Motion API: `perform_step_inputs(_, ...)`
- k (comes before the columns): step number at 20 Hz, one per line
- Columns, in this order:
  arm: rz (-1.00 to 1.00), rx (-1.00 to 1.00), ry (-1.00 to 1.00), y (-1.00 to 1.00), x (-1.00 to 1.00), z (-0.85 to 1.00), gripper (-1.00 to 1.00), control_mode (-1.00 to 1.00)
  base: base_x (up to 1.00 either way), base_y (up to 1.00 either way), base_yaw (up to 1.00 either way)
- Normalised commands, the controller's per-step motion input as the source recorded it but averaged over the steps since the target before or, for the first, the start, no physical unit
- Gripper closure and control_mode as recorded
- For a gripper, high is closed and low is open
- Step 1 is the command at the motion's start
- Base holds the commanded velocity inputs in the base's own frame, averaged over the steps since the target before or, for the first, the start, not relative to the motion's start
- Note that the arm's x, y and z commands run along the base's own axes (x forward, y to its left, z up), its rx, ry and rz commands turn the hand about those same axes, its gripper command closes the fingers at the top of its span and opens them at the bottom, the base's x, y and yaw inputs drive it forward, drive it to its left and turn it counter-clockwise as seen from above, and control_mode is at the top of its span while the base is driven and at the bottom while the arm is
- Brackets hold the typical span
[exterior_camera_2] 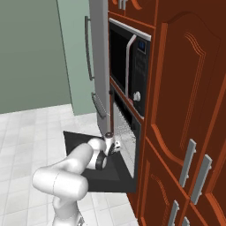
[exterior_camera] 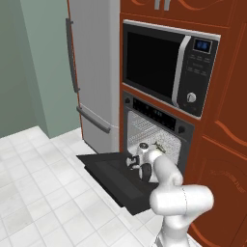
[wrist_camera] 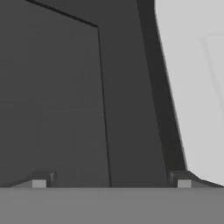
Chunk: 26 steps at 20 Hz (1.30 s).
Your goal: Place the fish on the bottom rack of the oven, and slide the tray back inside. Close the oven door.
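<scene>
**Open jaws over the lowered oven door, fish on the rack inside**

We see the oven (exterior_camera: 157, 126) standing open, set in red-brown cabinetry (exterior_camera: 226, 120) beneath the microwave (exterior_camera: 169, 65). The oven door (exterior_camera: 108, 176) is folded down flat, reaching out toward the near left over the pale tiled floor (exterior_camera: 34, 193). To the left of the oven stands the grey refrigerator (exterior_camera: 94, 72).

The fish (exterior_camera: 159, 145) lies inside the cavity on a silver wire rack (exterior_camera: 149, 132), toward its right side, just beyond the arm's wrist in the left base view. From that view we cannot tell for sure which of the racks it rests on, nor how far the rack is pulled out.

The gripper (exterior_camera: 132, 163) hangs low over the inner face of the door, near the oven mouth, pointing down. In the hand view its two fingertips (wrist_camera: 40, 181) sit far apart at the bottom corners, so the jaws are spread wide and nothing sits between them. Past them we see the door's dark window pane (wrist_camera: 48, 96), its frame, and a strip of light floor on the right side of that view. Whether the tips touch the door we cannot tell.

In the right base view the gripper (exterior_camera_2: 115, 145) sits just in front of the cavity, above the door (exterior_camera_2: 70, 141).
</scene>
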Motion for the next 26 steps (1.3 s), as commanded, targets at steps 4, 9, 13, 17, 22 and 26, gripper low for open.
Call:
perform_step_inputs(4, -0.02, -0.03, 0.21, 0.16, -0.29, 0.51, -1.0, -1.0, 0.0, 0.0, 0.0)
perform_step_inputs(9, 0.0, -0.03, 0.17, 0.88, -0.87, 0.91, -1.0, -1.0, 0.0, 0.0, 0.0)
perform_step_inputs(13, 0.0, -0.05, 0.03, 1.0, -1.0, 0.85, -1.0, -1.0, 0.0, 0.0, 0.0)
perform_step_inputs(17, 0.03, -0.09, -0.03, 1.0, -1.0, 0.39, -1.0, -1.0, 0.0, 0.0, 0.0)
perform_step_inputs(22, 0.02, -0.11, -0.17, 1.0, -1.0, 0.11, -1.0, -1.0, 0.0, 0.0, 0.0)
perform_step_inputs(26, 0.0, -0.11, -0.36, 1.0, -1.0, 0.19, -1.0, -1.0, 0.0, 0.0, 0.0)
